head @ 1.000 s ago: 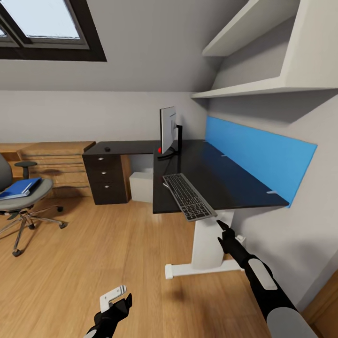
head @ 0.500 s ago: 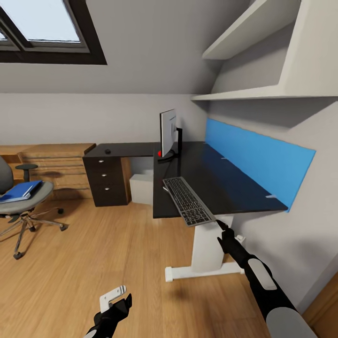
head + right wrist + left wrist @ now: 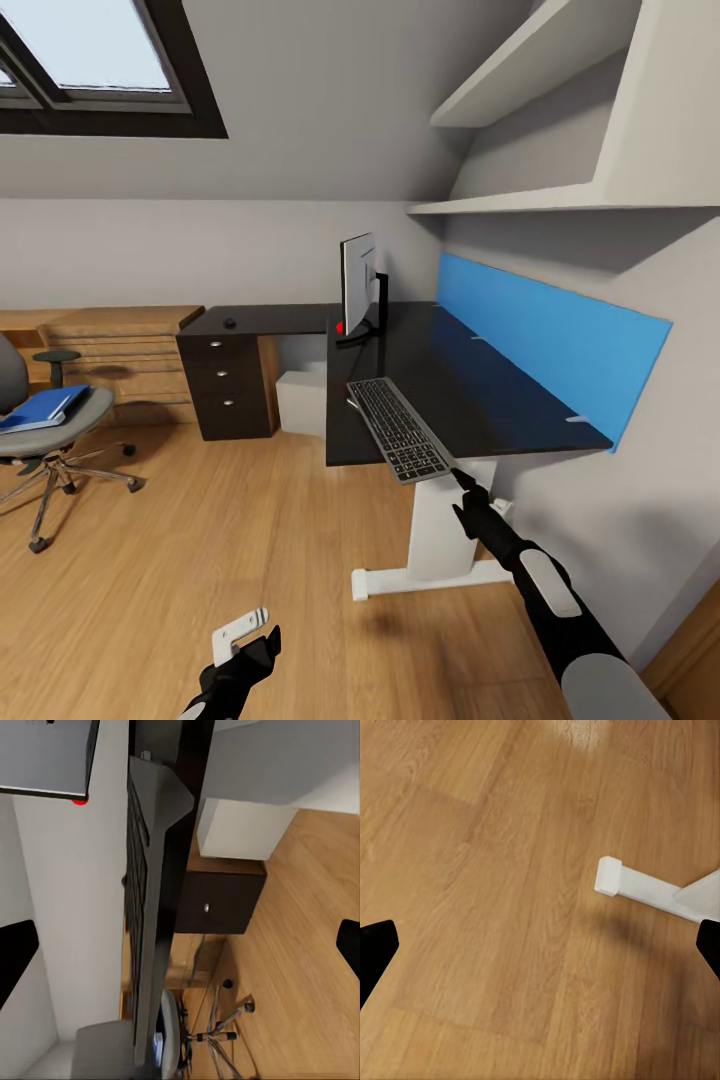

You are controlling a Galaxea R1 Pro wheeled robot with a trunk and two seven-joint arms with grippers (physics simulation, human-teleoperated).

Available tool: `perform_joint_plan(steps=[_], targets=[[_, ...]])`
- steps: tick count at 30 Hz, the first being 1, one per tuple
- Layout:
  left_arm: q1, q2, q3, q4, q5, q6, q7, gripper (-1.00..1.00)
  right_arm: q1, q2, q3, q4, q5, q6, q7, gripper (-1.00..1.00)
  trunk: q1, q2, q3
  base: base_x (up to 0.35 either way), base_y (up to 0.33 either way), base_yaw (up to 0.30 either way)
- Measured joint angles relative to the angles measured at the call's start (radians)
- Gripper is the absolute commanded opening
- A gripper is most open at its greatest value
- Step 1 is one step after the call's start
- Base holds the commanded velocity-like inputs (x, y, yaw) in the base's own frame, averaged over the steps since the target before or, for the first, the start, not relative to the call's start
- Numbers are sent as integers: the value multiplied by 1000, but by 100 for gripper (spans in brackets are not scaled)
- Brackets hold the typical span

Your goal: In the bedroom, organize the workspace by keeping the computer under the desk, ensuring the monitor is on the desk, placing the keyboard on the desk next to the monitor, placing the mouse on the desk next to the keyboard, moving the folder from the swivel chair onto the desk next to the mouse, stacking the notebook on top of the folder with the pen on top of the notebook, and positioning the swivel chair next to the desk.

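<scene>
Slim silver-grey keyboard with black keys (image 3: 401,430) lies on the glossy black L-shaped desk (image 3: 470,385), angled, its near end hanging over the front edge. My right gripper (image 3: 460,479) sits just below that overhanging end — fingers spread wide, nothing between them, not touching the keyboard as far as I can tell. In the right wrist view the keyboard (image 3: 146,892) shows edge-on between the two dark fingertips.

Wide flat black monitor (image 3: 358,275) stands on the desk at the corner. Small black mouse (image 3: 230,321) rests on the far wing above the drawer unit. Light grey tower computer (image 3: 301,402) sits on the floor under the desk.

Bright blue folder (image 3: 42,407) lies on the seat of the grey swivel chair (image 3: 45,440), well apart from the desk.

My left gripper (image 3: 245,655) hangs low over the wooden floor (image 3: 487,907) — open, empty, near the desk's white foot (image 3: 641,885).
</scene>
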Motion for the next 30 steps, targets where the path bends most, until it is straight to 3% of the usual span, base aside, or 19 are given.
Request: perform_joint_plan(steps=[30], targets=[[0, 0, -1, 1, -1, 0, -1, 100, 1, 0, 7, -1, 4, 10, -2, 100, 0, 0, 0, 49, 36, 0]])
